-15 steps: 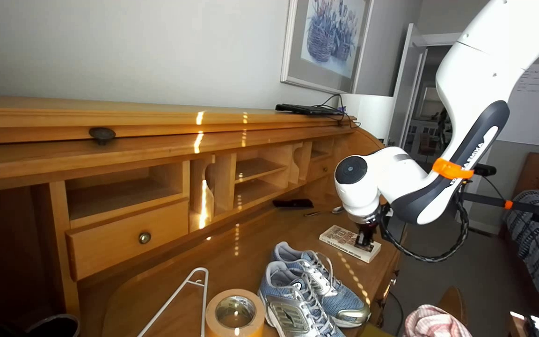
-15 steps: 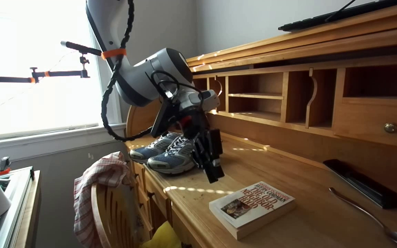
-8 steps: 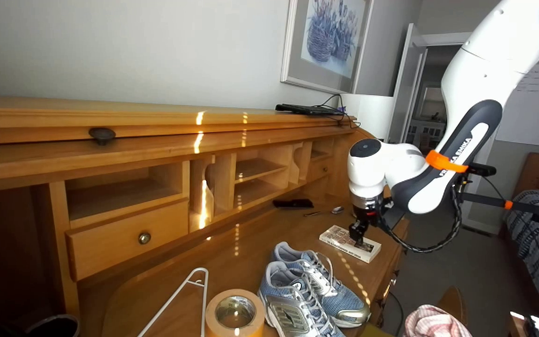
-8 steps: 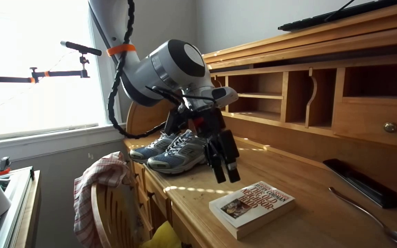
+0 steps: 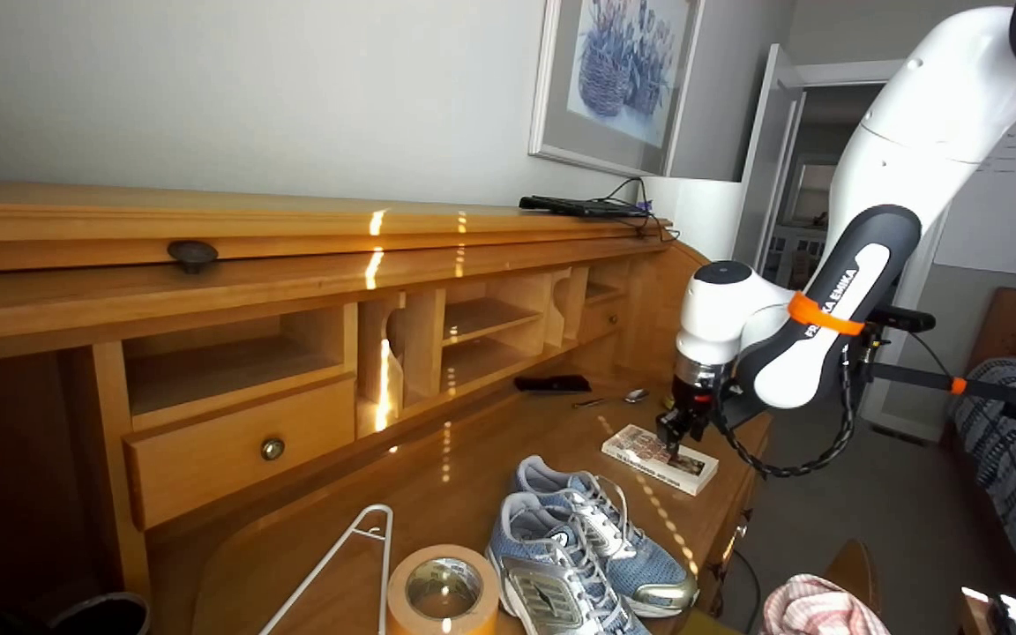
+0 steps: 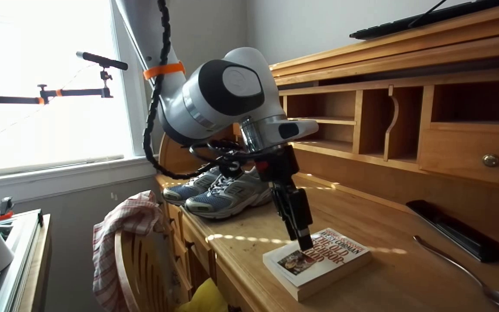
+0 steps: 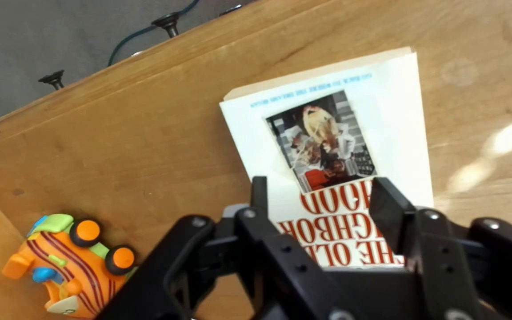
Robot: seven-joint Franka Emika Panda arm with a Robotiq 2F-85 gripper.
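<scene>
My gripper [image 7: 322, 193] points down over a white paperback book [image 7: 394, 115] with red title letters and a photo on its cover. The two black fingers stand well apart, and only the book's cover shows between them. In an exterior view the fingertips of the gripper [image 6: 300, 245] overlap the cover of the book [image 6: 340, 249], which lies flat near the desk's front edge. Whether they touch it I cannot tell. Another exterior view has the gripper [image 5: 674, 441] in front of the same book [image 5: 636, 445]. Part of the title is hidden behind the fingers.
Blue-grey running shoes [image 5: 596, 538], a tape roll [image 5: 402, 591] and a white hanger [image 5: 327, 564] share the desk. A spoon [image 6: 453, 266] and a long black object [image 6: 455, 232] lie past the book. An orange toy [image 7: 74, 266] sits beside it. Cubbyholes [image 6: 321, 104] line the back.
In an exterior view the gripper has moved right and down, from beside the shoes to over the book. The wrist has turned more upright. The book has not moved.
</scene>
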